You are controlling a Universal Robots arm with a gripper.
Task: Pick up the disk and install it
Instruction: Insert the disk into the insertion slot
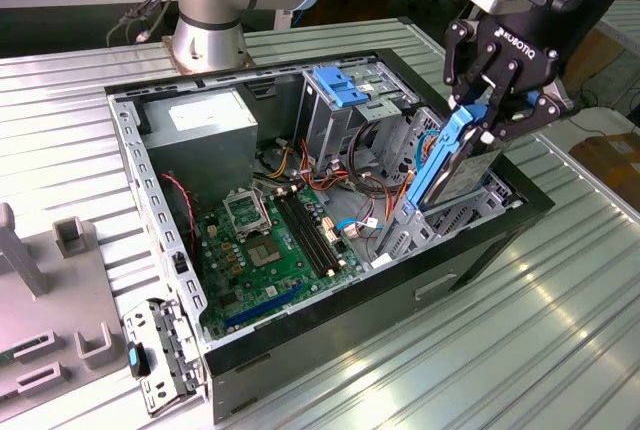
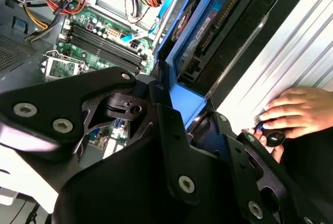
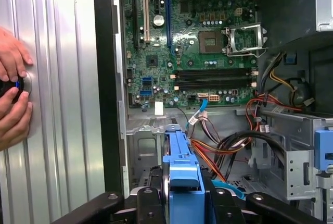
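One open computer case (image 1: 330, 345) lies on its side on the ribbed metal tabletop (image 1: 560, 330), with the motherboard (image 1: 275, 245) exposed on its floor. The drive bay (image 1: 405, 235) occupies the end of the case at about 3 o'clock in the exterior view. The disk (image 1: 470, 168), in its blue side-rail frame, stands on edge over that bay. It is tilted, with its upper end toward 1 o'clock and its lower end at the bay mouth. Depth of entry cannot be determined. The gripper (image 1: 495, 115) has its fingers closed on the upper end of the disk. Orange cables (image 1: 400, 178) lie just beside the bay, at 9 o'clock of the disk. A person's hand (image 2: 296, 112) rests on the tabletop near the case wall.

Probable hazards:
- The tilt may cause a rail to catch on the bay edge and jam.
- The cables may be pinched beneath the disk.
- A hold on one end only may let the disk pivot.
- The hand lies near the arm's working zone.
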